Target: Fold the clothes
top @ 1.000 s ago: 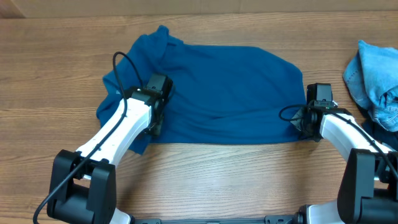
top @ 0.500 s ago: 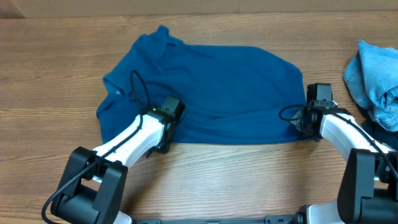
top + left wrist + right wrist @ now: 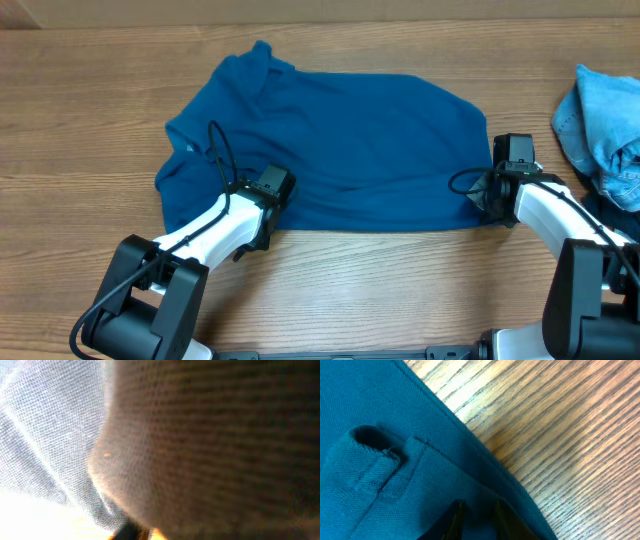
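1. Overhead: I am looking down at the shirt (image 3: pixel 350 140), which is lying spread flat on the table (image 3: pixel 80 100), with a bunched part pointing to the far left and its near edge running straight across in front of both arms.
2. Overhead: the left gripper (image 3: pixel 260 222) is sitting low on the shirt's near edge, towards its left end. From up here I cannot tell whether its fingers are apart or together.
3. Overhead: the right gripper (image 3: pixel 482 202) is sitting at the shirt's near right corner, touching the cloth.
4. Overhead: a pale-blue garment (image 3: pixel 600 115) is lying crumpled at the table's right edge, well apart from the shirt.
5. Left wrist: I am getting only blurred knit weave (image 3: pixel 200 450) pressed up against the lens, washed out on the left and dark on the right. No fingers are showing, so this view is not settling their state either.
6. Right wrist: the shirt (image 3: pixel 395 460) is filling the left and bottom, with a stitched hem running diagonally and a small folded loop of cloth at the left; bare table (image 3: pixel 560 425) is showing on the right.
7. Right wrist: the two dark fingers (image 3: pixel 454 520) are standing close together at the bottom of the view, but still slightly apart, over the shirt's edge.
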Robot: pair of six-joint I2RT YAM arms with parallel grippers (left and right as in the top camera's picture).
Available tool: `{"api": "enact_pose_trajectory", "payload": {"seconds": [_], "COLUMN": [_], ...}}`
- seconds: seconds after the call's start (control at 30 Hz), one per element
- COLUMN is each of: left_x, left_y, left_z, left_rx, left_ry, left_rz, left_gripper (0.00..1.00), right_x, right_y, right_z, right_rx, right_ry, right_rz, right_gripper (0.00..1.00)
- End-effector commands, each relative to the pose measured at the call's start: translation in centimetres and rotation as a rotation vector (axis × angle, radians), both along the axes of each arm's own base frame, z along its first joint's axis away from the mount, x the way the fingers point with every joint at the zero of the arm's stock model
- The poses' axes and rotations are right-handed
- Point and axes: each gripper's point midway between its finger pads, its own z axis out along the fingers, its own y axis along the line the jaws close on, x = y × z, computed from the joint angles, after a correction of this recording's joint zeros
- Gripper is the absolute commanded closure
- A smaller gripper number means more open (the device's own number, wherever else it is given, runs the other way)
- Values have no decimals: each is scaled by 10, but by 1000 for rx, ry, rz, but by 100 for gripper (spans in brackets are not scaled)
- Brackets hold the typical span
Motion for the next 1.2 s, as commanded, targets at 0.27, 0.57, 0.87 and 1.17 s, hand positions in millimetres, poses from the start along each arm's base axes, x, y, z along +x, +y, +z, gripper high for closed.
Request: {"api": "enact_pose_trajectory", "payload": {"seconds": [0.27, 0.57, 0.87, 1.17], "left_x": [13, 26, 28, 22], "left_y": [15, 7, -11, -13], "left_z": [29, 46, 33, 27], "left_rx": [109, 90, -14, -33], "left_ry": [-48, -46, -53, -24], "left_rz": [52, -9, -11, -19], "left_gripper": [96, 89, 53, 43], "right_x": [-23, -23, -22, -21], "right_y": [-3, -3, -3, -3], "right_z": [-17, -17, -17, -17], "right_rx": [-4, -4, -4, -5], "right_ry": [91, 89, 84, 82], "right_rz": [-15, -15, -16, -16], "right_gripper": [75, 75, 75, 75]}}
